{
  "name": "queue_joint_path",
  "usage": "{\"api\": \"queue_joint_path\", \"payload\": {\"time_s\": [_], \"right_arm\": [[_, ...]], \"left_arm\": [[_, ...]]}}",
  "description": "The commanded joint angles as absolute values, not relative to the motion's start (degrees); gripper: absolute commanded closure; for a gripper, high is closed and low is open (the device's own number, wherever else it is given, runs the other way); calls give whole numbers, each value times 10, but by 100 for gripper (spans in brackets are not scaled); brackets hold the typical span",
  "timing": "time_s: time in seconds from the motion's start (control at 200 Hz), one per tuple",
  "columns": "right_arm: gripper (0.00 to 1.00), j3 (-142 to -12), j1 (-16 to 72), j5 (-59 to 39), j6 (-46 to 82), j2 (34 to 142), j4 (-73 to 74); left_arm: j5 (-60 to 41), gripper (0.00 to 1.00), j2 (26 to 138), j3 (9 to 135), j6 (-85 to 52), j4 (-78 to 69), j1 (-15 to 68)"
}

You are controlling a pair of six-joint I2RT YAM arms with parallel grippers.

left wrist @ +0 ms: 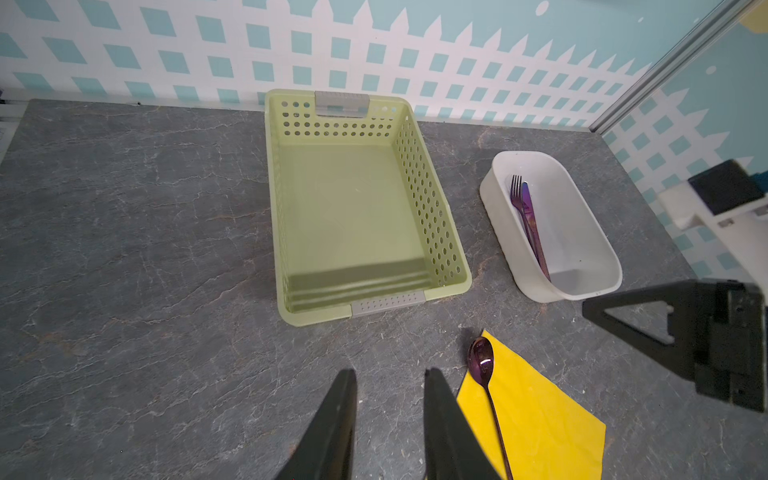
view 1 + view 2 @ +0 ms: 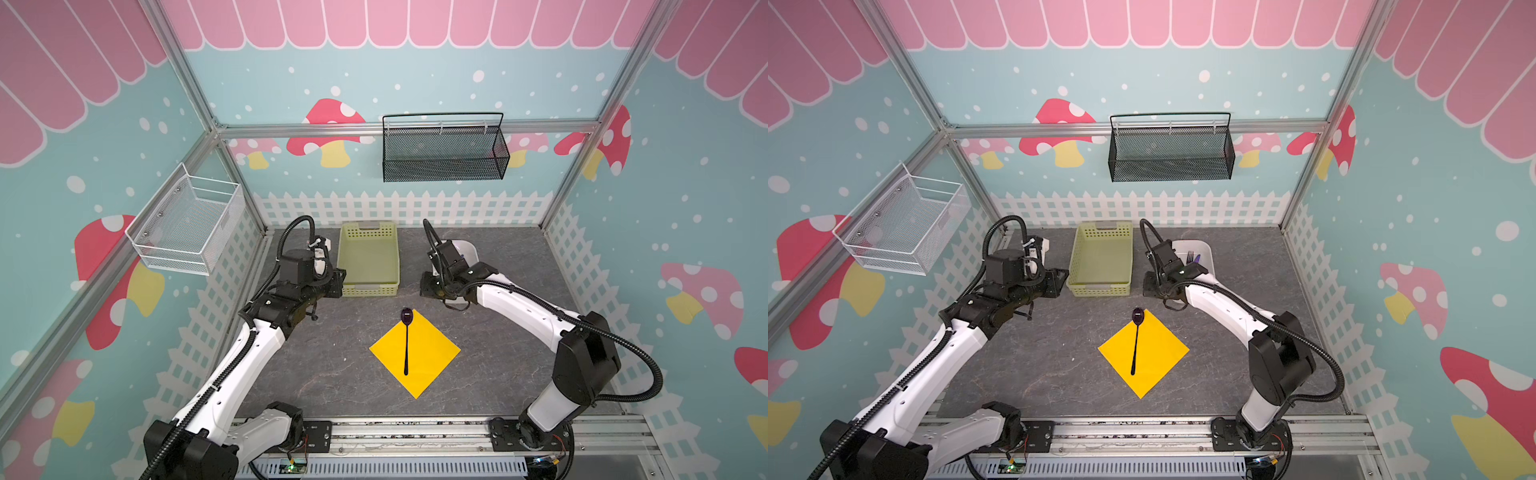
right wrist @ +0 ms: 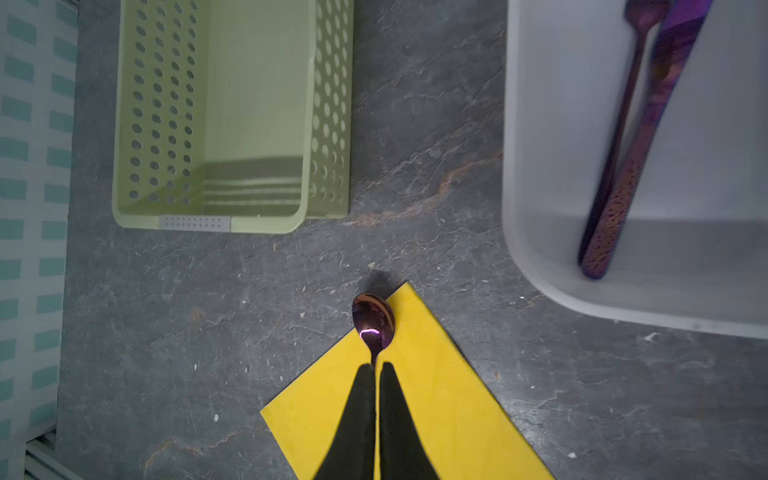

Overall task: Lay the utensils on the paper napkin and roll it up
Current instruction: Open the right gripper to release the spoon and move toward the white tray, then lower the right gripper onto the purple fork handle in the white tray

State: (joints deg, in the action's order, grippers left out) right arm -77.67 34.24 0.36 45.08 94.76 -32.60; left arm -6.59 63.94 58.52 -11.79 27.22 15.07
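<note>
Utensils [image 3: 636,158] look stiff, slick and light: spoon [image 2: 406,345] lies across the paper napkin [image 2: 432,353], fork [image 1: 516,191] and knife [image 1: 527,199] in the far-right white tub [image 1: 582,216]; pinch handles midway. Left gripper [image 1: 390,374] open and empty, right gripper [image 3: 377,368] closed, empty

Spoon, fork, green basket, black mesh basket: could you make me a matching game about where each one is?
1 spoon
2 fork
3 green basket
4 black mesh basket

A hanging on the back wall
B lying on the yellow napkin
C inside the white tub
D standing on the table

Pairs: 1-B, 2-C, 3-D, 4-A
</note>
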Motion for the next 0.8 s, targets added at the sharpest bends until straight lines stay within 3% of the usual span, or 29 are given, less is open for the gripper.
{"api": "queue_joint_path", "payload": {"time_s": [0.0, 0.425, 0.796], "right_arm": [[91, -798, 312, -7, 397, 943, -365], [88, -837, 186, -24, 303, 1018, -375], [88, -937, 154, -25, 280, 1157, -381]], "left_arm": [[-56, 70, 643, 583, -118, 271, 148], [-28, 71, 666, 583, -108, 272, 147], [0, 70, 681, 584, -97, 278, 146]]}}
